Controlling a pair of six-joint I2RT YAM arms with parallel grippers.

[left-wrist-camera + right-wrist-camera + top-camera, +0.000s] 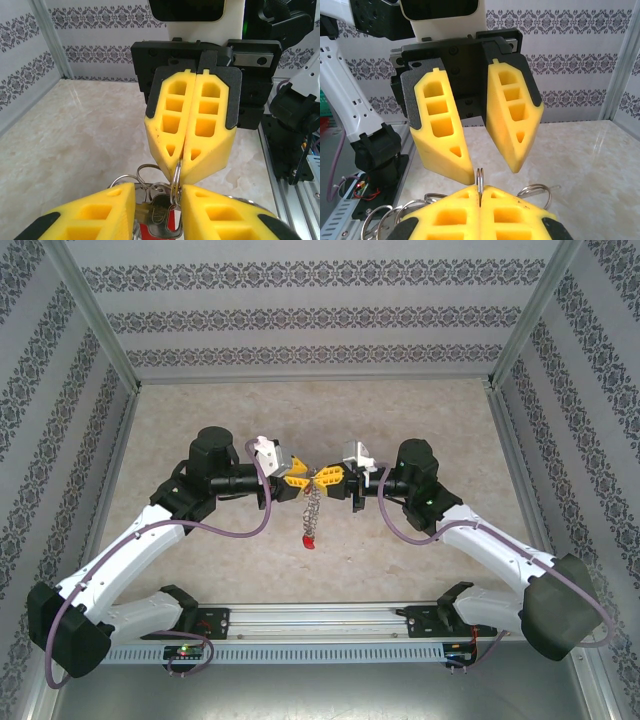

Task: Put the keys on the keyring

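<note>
Both arms meet tip to tip above the middle of the table (430,420).

Right gripper (480,189): jaws fully together, pinching the keyring (480,178) edge-on at its rim. The left wrist view confirms this, with the thin ring (177,172) clamped at the tips of the right gripper (181,170).

Left gripper (490,170): jaws partly open, holding nothing, with its tips either side of the pinched ring. In its own camera, the left gripper (159,191) has the bunch between its fingers.

The keys (308,541) hang low on a chain (313,508) beneath the grippers, clear of the table as far as the overhead view allows. One key (157,220), showing red plastic, lies just below the clamped ring. Further loose rings (537,192) cluster beside it.
</note>
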